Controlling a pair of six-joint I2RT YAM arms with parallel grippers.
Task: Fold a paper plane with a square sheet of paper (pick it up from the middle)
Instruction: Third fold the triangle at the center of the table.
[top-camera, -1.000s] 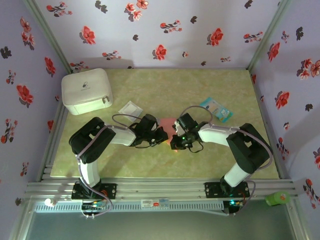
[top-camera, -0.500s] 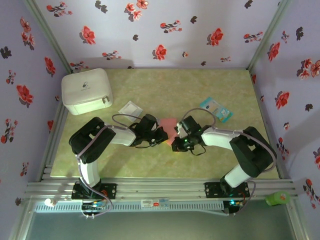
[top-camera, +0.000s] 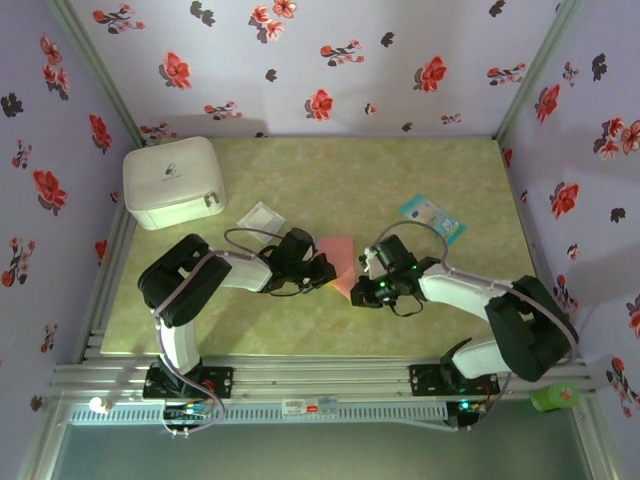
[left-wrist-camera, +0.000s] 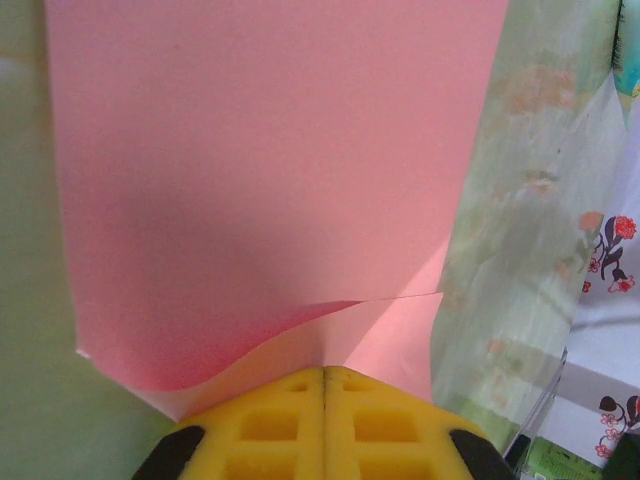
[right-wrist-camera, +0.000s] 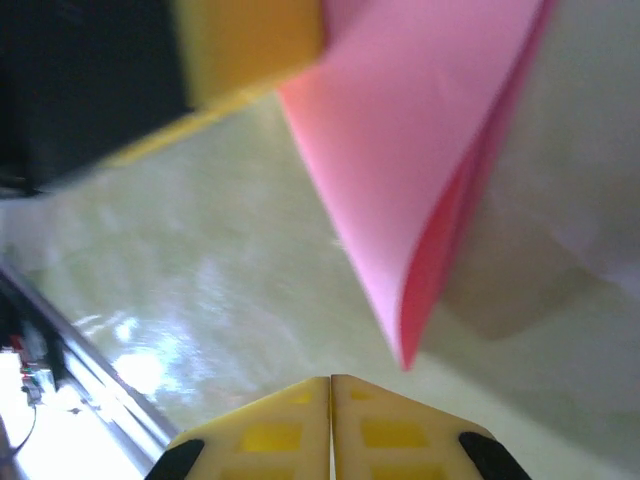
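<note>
One sheet (left-wrist-camera: 270, 150) edge sits pinched in the left gripper (left-wrist-camera: 325, 372).

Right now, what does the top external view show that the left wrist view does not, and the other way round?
The top external view adds the white box, the pale translucent packet, the teal-and-white packet and the right gripper. The left wrist view adds detail: the left gripper is shut on the near edge of the salmon-pink sheet of paper, whose upper layer curls there. Both show that folded sheet and the green table.
</note>
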